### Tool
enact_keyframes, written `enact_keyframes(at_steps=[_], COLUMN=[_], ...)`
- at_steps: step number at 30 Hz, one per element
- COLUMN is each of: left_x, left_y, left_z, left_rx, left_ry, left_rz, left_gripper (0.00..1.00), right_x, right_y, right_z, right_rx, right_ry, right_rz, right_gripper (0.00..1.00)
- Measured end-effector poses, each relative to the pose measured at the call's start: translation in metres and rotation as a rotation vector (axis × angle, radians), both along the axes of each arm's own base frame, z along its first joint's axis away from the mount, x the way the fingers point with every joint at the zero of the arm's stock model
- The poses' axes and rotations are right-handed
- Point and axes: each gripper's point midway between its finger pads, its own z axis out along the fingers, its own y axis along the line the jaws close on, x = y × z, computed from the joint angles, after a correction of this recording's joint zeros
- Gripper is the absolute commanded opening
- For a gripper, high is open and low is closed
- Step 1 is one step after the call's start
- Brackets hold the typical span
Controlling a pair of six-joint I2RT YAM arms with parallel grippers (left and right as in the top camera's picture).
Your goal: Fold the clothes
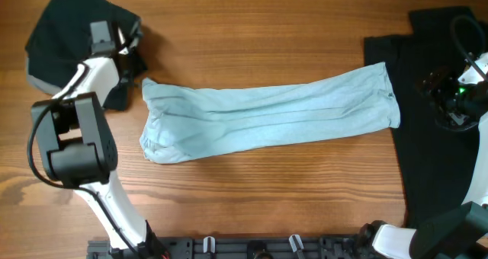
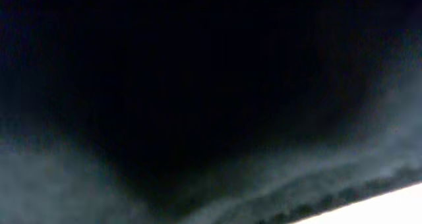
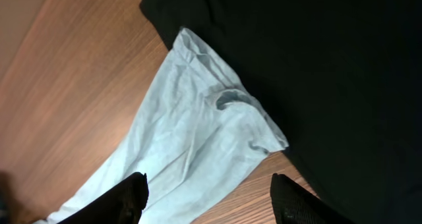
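The pale blue-green T-shirt [image 1: 267,114] lies folded lengthwise as a long strip across the middle of the table. Its right end overlaps the large black T-shirt [image 1: 435,167], which is spread flat at the right. My right gripper [image 1: 448,93] hovers open and empty above that end; in the right wrist view its fingers [image 3: 208,199] straddle the pale shirt [image 3: 191,138] beside the black shirt [image 3: 316,66]. My left gripper [image 1: 128,53] is at the folded black and grey pieces [image 1: 61,38], back left. The left wrist view shows only dark fabric [image 2: 198,85] close up, so its jaws are hidden.
The wooden table [image 1: 267,30] shows bare wood behind and in front of the pale shirt. A dark rack [image 1: 252,247] runs along the front edge. The left arm's base [image 1: 174,247] stands near the shirt's left end.
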Motion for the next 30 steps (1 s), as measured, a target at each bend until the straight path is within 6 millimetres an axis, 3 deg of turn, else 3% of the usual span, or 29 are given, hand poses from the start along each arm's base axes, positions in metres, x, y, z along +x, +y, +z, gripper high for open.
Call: enact_keyframes(at_steps=[4, 7, 10, 12, 14, 16, 19, 23, 26, 30], left_x=[0.013, 0.011, -0.004, -0.027, -0.045, -0.074, -0.11, -0.14, -0.148, -0.158], left_y=[0.046, 0.062, 0.043, 0.015, -0.005, -0.033, -0.066, -0.066, -0.063, -0.064], left_z=[0.01, 0.012, 0.007, 0.017, 0.034, 0.046, 0.042, 0.037, 0.031, 0.008], left_rx=[0.008, -0.049, -0.159, -0.273, -0.334, -0.392, -0.412, -0.382, -0.361, -0.352], left_ry=[-0.1, -0.126, -0.052, 0.028, 0.075, 0.179, 0.332, 0.461, 0.489, 0.498], left_rz=[0.083, 0.101, 0.067, -0.001, -0.049, -0.109, -0.227, -0.233, -0.236, -0.233], left_gripper=[0.08, 0.22, 0.4, 0.54, 0.61, 0.65, 0.69, 0.78, 0.84, 0.86], right_x=[-0.001, -0.001, -0.003, -0.008, -0.011, -0.014, -0.016, -0.018, -0.019, -0.019], right_y=[-0.002, -0.002, -0.002, 0.0, 0.002, 0.003, 0.005, 0.006, 0.006, 0.006], right_z=[-0.001, -0.001, -0.002, -0.004, -0.006, -0.007, -0.008, -0.009, -0.009, -0.009], right_rx=[-0.024, -0.03, -0.028, -0.018, -0.01, -0.005, 0.001, 0.007, 0.008, 0.008], right_ry=[0.003, 0.004, 0.014, 0.037, 0.051, 0.065, 0.075, 0.085, 0.086, 0.086], right_rz=[0.021, 0.025, 0.025, 0.023, 0.023, 0.022, 0.022, 0.023, 0.023, 0.024], right_gripper=[0.64, 0.64, 0.64, 0.65, 0.65, 0.65, 0.66, 0.66, 0.66, 0.66])
